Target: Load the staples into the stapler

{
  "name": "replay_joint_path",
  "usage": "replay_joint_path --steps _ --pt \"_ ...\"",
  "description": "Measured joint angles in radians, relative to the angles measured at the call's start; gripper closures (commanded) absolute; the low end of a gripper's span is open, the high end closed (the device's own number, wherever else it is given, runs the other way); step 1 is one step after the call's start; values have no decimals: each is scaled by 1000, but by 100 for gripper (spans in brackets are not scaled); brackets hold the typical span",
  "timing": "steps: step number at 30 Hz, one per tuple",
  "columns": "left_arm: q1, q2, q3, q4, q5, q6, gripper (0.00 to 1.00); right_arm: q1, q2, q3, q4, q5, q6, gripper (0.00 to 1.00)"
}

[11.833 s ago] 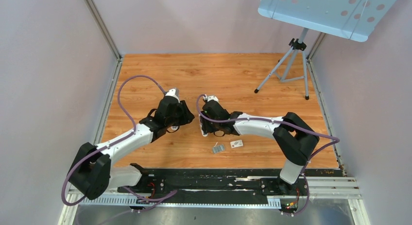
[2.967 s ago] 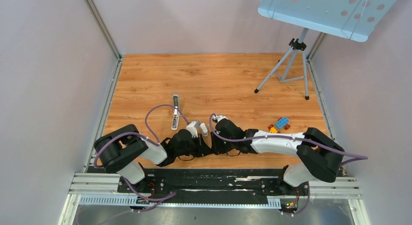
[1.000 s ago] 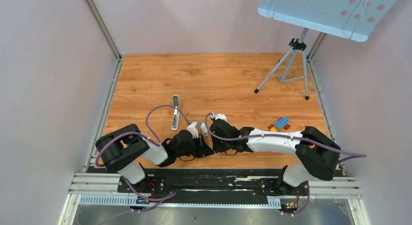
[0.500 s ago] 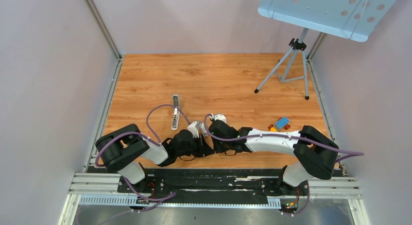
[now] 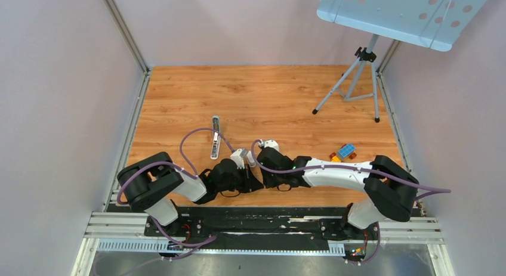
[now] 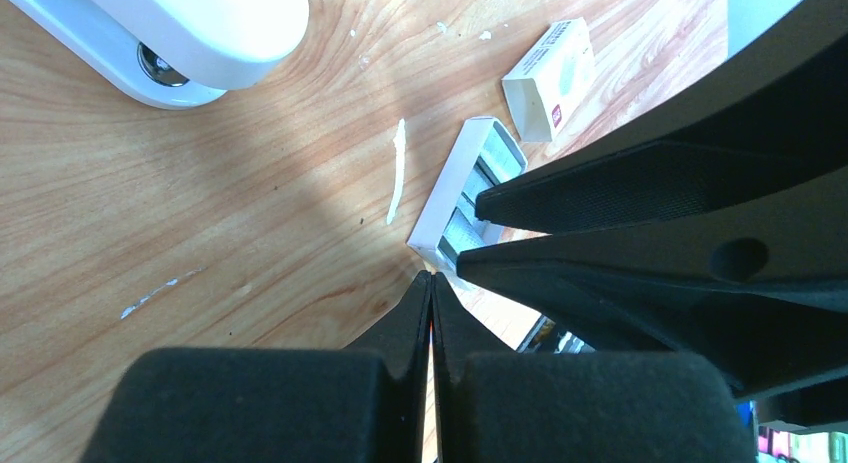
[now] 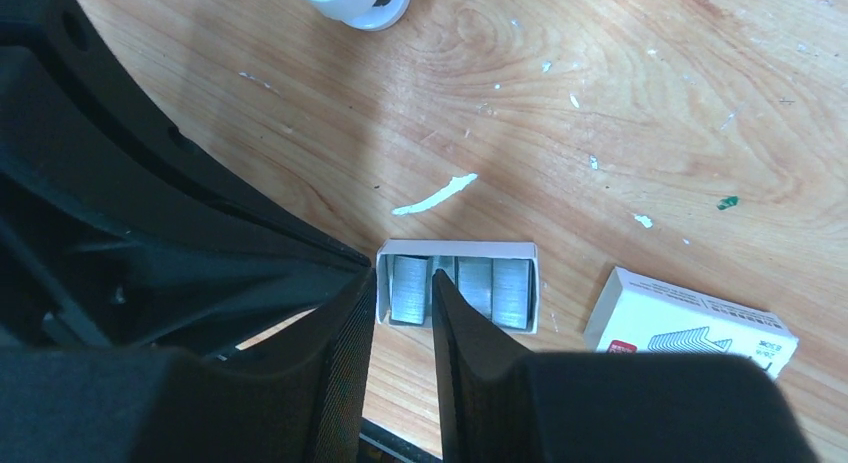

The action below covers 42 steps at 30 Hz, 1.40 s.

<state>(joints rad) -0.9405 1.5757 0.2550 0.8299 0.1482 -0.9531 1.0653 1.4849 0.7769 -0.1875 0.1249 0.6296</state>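
Wooden desk (image 5: 268,91), scuffed. Stapler (image 5: 215,145) lies alone left of centre, close to the left hand. Staples (image 7: 407,288) sit in a white tray (image 7: 457,249) by the near edge, a small box (image 7: 690,328) just beside. Right hand (image 7: 401,298) is open over the end block of staples, not yet lifted. Left hand (image 6: 431,301) fully closed, empty, tips beside the tray. Judgement: pick-up only beginning; carrying and loading into the stapler remain.

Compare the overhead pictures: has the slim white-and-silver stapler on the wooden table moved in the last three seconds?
No. The slim white-and-silver stapler keeps the same spot and angle relative to the grey metal rail on its left.
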Motion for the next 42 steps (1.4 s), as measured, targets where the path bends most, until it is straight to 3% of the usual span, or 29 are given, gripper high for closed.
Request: replay_joint_path --steps 33,42 --pt "-6 -10 2 -18 -13 3 100 1 -1 0 -10 17 -2 69" --pt "-6 -10 2 -22 -16 3 100 1 13 0 -9 18 -2 75"
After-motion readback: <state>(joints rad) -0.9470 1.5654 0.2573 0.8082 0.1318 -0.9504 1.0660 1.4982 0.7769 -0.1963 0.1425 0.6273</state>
